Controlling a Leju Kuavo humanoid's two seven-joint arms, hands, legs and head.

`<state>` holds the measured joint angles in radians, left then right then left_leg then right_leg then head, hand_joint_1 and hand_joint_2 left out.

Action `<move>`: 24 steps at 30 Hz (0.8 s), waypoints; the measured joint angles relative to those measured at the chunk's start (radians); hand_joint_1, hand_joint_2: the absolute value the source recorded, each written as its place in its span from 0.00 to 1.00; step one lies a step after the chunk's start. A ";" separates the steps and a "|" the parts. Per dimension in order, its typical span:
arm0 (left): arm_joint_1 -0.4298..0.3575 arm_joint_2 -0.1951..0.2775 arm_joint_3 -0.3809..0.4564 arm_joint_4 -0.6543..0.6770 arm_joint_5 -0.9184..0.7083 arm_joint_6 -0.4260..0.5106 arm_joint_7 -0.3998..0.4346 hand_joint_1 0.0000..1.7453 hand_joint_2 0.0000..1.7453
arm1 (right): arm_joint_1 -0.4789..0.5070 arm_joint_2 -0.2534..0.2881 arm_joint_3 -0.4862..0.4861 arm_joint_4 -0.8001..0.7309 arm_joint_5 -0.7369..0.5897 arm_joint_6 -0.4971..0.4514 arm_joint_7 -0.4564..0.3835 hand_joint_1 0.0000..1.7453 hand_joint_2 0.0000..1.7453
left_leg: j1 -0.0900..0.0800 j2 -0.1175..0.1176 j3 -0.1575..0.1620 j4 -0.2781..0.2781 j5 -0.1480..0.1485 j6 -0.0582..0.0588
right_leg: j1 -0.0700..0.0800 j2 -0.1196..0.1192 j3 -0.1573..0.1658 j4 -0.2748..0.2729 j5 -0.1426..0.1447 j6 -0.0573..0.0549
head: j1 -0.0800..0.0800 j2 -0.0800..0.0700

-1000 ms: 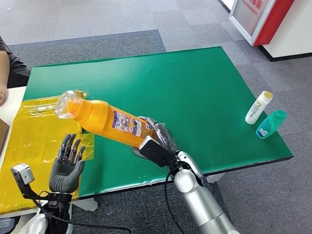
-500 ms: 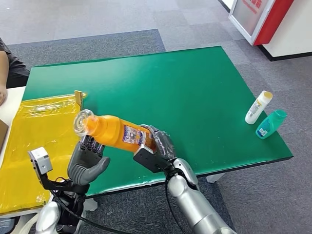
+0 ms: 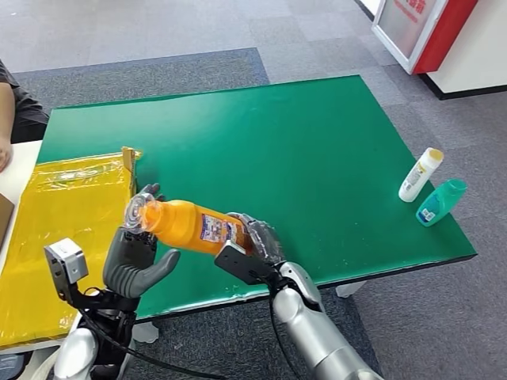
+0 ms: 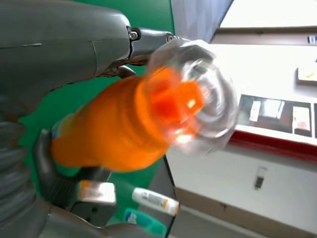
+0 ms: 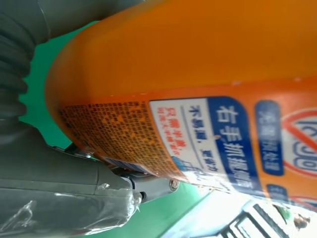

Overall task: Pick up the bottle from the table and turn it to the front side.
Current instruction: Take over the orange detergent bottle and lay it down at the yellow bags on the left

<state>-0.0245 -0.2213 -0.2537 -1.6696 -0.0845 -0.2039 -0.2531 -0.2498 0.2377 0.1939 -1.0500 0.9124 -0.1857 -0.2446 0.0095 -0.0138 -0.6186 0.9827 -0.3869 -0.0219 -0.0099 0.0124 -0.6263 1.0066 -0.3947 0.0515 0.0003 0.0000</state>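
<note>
Orange plastic, smooth and likely slippery: the bottle [image 3: 191,227] is held nearly upright in the air, above the green table's [image 3: 310,150] near edge. My right hand [image 3: 254,241] grasps its labelled base end. My left hand [image 3: 132,257] is beside the clear cap [image 3: 135,210]; I cannot tell whether it grips. I judge it rigid and moderately heavy, best held at the body, not the cap.

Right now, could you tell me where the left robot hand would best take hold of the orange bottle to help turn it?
Probably at the neck, just below the clear cap, coming from the side. The orange bottle is held nearly upright above the green table, its base end gripped by the right robot hand. The neck is the narrow free end, and the left robot hand is right beside it.
</note>
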 joint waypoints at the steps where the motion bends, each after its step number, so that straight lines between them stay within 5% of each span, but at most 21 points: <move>1: -0.002 0.000 0.001 0.000 -0.027 0.017 0.001 0.00 1.00 | 0.006 0.000 0.000 0.000 0.002 0.003 0.000 1.00 1.00 | 0.000 0.000 0.000 0.000 0.000 0.000 | 0.000 0.000 0.000 0.000 0.000 0.000 | 0.000 0.000; 24: -0.021 -0.016 0.023 0.025 -0.124 0.048 0.018 0.00 1.00 | 0.045 0.008 -0.003 -0.054 0.002 0.033 -0.001 1.00 1.00 | 0.000 0.000 0.000 0.000 0.000 0.000 | 0.000 0.000 0.000 0.000 0.000 0.000 | 0.000 0.000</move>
<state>-0.0459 -0.2377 -0.2302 -1.6447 -0.2087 -0.1558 -0.2354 -0.2045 0.2455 0.1905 -1.1041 0.9142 -0.1527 -0.2460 0.0095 -0.0137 -0.6186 0.9827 -0.3870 -0.0219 -0.0098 0.0124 -0.6263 1.0067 -0.3947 0.0515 0.0004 0.0000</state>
